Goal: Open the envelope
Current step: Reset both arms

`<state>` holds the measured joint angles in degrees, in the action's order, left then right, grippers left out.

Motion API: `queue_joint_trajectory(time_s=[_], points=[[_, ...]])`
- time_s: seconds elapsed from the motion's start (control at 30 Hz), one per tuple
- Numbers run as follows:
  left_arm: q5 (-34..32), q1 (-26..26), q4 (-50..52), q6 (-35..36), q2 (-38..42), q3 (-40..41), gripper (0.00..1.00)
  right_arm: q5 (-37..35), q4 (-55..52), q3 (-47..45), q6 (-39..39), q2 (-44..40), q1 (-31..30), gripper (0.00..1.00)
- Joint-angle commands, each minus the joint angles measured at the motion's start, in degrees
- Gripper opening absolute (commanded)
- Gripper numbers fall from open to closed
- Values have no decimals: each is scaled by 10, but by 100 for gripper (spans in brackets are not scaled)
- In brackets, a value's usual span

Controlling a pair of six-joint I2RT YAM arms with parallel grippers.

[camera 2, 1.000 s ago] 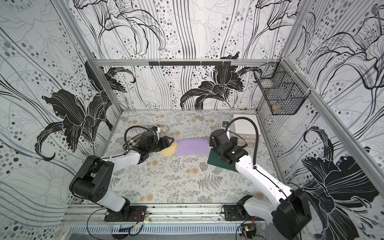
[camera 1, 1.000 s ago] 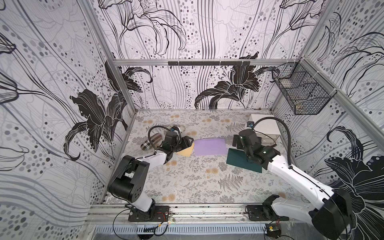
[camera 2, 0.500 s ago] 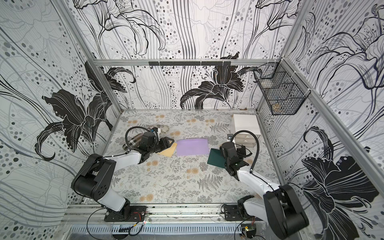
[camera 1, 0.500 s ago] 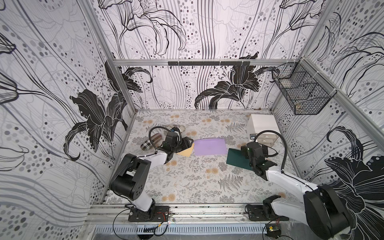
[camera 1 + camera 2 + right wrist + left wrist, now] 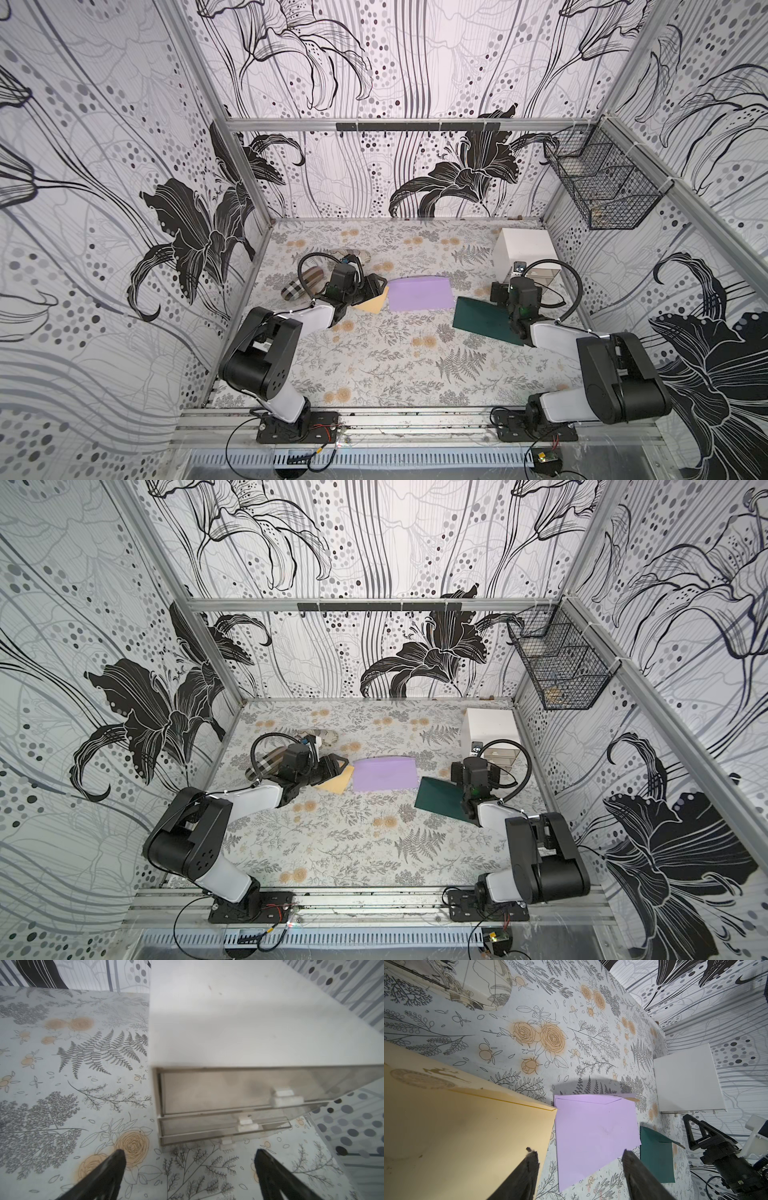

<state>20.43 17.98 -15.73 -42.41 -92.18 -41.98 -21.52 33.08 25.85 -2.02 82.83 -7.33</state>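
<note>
Pouch (image 5: 302, 281), striped, far left on the table (image 5: 374, 365). Left gripper (image 5: 579, 1153) next: jaws partly apart, nothing held, over the near corner of tan envelope (image 5: 371, 305), contact unclear. Purple envelope (image 5: 420, 293) lies flat just beside it, mid-table, then green envelope (image 5: 480, 320). Right gripper (image 5: 189, 1153) spread wide, empty, facing white drawer box (image 5: 525, 253).

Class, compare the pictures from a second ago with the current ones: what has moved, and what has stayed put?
The right tool came down and moved to the right and, open, now faces the white drawer box. Nothing was gripped or released. The left tool, also open, stayed by the yellow envelope; the purple envelope and the others lie unmoved.
</note>
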Motion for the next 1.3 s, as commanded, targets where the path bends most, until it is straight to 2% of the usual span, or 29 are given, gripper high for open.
queue_joint_trajectory(time_s=[0.0, 0.13, 0.23, 0.3, 1.1, 1.2, 1.27], points=[[-7, -2, 3, 14, -1, -6, 67, 38, 82, -15, 16, 14, 10, 100], [-3, -2, 1, 15, -6, -9, 67, 71, 100, -29, 20, 8, 13, 100], [-3, -2, 0, 13, -4, -6, 67, 81, 248, -76, 40, 54, 14, 100], [-5, -1, -1, 13, 1, -3, 67, 93, 176, -60, 39, 32, 14, 100], [-11, -1, -1, 17, -5, -6, 67, 98, 179, -60, 38, 34, 15, 100], [-45, -1, 30, 46, 21, -6, 67, 98, 179, -60, 38, 34, 15, 100], [-106, 1, 62, 75, 60, -3, 68, 98, 179, -59, 38, 33, 15, 100]])
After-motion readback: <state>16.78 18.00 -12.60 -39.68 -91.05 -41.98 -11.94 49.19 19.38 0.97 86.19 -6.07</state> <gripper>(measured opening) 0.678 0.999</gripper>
